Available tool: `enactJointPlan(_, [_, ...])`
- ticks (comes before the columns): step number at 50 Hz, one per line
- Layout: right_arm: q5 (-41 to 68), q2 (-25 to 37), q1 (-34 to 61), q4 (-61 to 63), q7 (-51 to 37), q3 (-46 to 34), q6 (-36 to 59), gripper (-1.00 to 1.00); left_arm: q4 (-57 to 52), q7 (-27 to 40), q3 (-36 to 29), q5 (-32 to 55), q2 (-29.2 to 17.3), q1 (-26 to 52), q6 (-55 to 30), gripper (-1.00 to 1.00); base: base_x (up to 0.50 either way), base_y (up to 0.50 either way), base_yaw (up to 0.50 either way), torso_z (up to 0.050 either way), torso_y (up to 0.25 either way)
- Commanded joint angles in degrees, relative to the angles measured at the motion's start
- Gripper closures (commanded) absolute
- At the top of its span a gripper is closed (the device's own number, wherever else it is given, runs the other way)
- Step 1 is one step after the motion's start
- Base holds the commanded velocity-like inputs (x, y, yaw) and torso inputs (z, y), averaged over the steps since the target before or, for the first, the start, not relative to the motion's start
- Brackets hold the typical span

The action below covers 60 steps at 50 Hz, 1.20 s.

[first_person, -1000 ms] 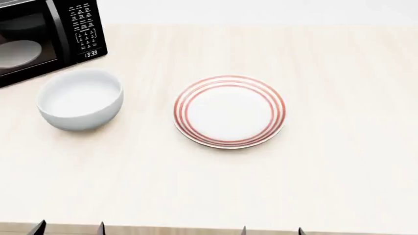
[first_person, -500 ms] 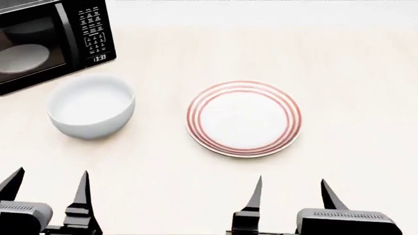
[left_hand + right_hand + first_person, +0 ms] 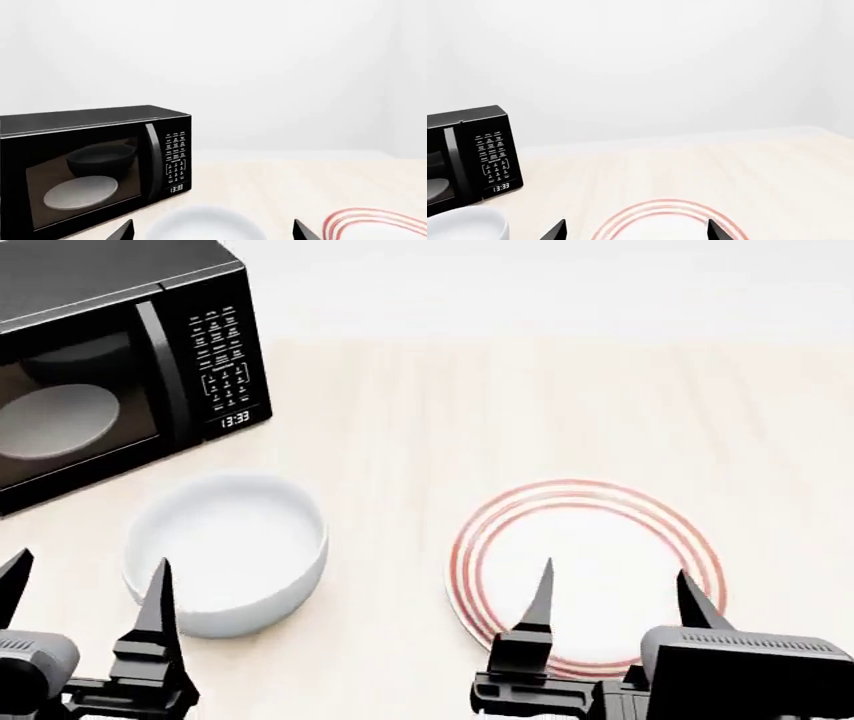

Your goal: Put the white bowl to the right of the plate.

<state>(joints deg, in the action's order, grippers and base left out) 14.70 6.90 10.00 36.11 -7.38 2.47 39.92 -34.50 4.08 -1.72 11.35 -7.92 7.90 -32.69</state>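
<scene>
The white bowl (image 3: 227, 552) stands upright on the light wood counter, left of the plate (image 3: 587, 575), which is flat and white with thin red rings. The two do not touch. My left gripper (image 3: 83, 590) is open and empty at the near edge, its fingertips just in front of the bowl's left side. My right gripper (image 3: 614, 597) is open and empty, its fingertips over the plate's near part. The left wrist view shows the bowl (image 3: 203, 225) between the open fingertips and the plate's rim (image 3: 373, 222). The right wrist view shows the plate (image 3: 660, 222) and the bowl's edge (image 3: 467, 225).
A black microwave (image 3: 107, 360) stands at the back left, door shut, with a pale dish (image 3: 54, 420) seen through its glass. It also shows in the left wrist view (image 3: 93, 165) and the right wrist view (image 3: 467, 155). Bare counter (image 3: 774, 440) lies right of the plate.
The head view has tilted, so bowl, plate and microwave sit lower and larger in frame. Both grippers have risen further into view, now reaching the bowl and plate.
</scene>
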Motion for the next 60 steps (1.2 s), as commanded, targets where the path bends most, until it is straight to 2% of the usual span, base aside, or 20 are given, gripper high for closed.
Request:
enactJointPlan(1, [1.40,0.52,1.33,0.49,-0.82,0.03,1.94,-1.00,-1.14,0.68,0.09,1.18,-0.43,0.47,-0.92,-1.00,0.50,0.00,0.00,0.000,0.000])
enactJointPlan(25, [0.90,1.59,0.95,-0.34,-1.93,-2.22,-0.58,-1.00,-1.34,1.92,-0.09,2.56,-1.21,0.54,-0.50,-1.00,0.50,-0.10,0.00,0.000,0.001])
enactJointPlan(27, [0.38,1.71,2.05,-0.94,-3.51,-2.59,2.93,-1.00,-1.32,1.98,0.02,2.74,-1.30,0.47,-0.43,-1.00,0.37,0.00,0.00,0.000,0.000])
enactJointPlan(28, [-3.15,-2.99,10.64,7.29,-12.11,-4.45,11.52,-1.00,0.16,8.31,8.62,0.92,-1.70,-1.18,-3.28,-1.00,0.00,0.00,0.00,0.000,0.000])
enactJointPlan(29, [-3.02,-3.42,14.38,6.92,-13.17,-4.07,12.55,-1.00,0.06,8.07,9.58,1.44,-2.03,-1.13,-3.79,-1.00,0.00,0.00,0.00,0.000,0.000])
enactJointPlan(30, [-4.92,-2.07,14.44,5.53,-13.23,-6.14,9.48,-1.00,0.31,7.65,9.55,0.70,-2.42,-1.86,-0.86,-1.00,0.00,0.00,0.00,0.000,0.000])
enactJointPlan(31, [-4.87,-2.02,14.40,5.42,-13.31,-6.20,9.31,-1.00,0.38,7.67,9.52,0.72,-2.44,-1.90,-0.74,-1.00,0.00,0.00,0.00,0.000,0.000])
enactJointPlan(32, [-7.62,-2.36,14.37,3.74,-15.85,-6.57,5.10,-1.00,-0.49,5.21,10.26,3.38,-3.26,-2.65,-1.29,-1.00,0.00,0.00,0.00,0.000,0.000])
enactJointPlan(36, [-5.89,-2.46,14.93,3.92,-15.30,-6.29,6.07,-1.00,0.22,8.35,9.61,-1.27,-3.14,-3.35,2.35,-1.00,0.00,0.00,0.00,0.000,0.000])
enactJointPlan(40, [-1.87,-3.31,17.09,4.63,-14.42,-4.32,12.61,-1.00,0.94,7.18,11.92,1.92,-2.51,-4.22,3.88,-1.00,0.00,0.00,0.00,0.000,0.000])
enactJointPlan(43, [2.69,-4.64,20.46,3.45,-13.56,-0.95,19.79,-1.00,0.68,10.40,12.14,-1.00,-2.52,-4.20,3.33,-1.00,0.00,0.00,0.00,0.000,0.000])
enactJointPlan(44, [5.06,-3.85,20.98,3.36,-10.75,-1.14,20.57,-1.00,0.46,10.53,12.34,-0.97,-2.49,-4.48,3.52,-1.00,0.00,0.00,0.00,0.000,0.000])
enactJointPlan(46, [6.25,-4.61,22.38,2.52,-11.40,0.13,22.75,-1.00,0.37,10.31,12.66,-0.93,-2.58,-5.51,4.88,-1.00,0.00,0.00,0.00,0.000,0.000])
enactJointPlan(55, [7.13,-3.89,29.43,-0.35,-13.29,-4.26,27.78,-1.00,3.00,12.92,14.67,-2.37,-2.05,-6.73,7.41,-1.00,0.00,0.00,0.00,0.000,0.000])
enactJointPlan(60, [12.66,-4.16,32.18,-2.24,-8.90,-4.58,32.02,-1.00,3.93,14.64,17.16,-2.15,-1.78,-6.97,7.74,-1.00,0.00,0.00,0.00,0.000,0.000])
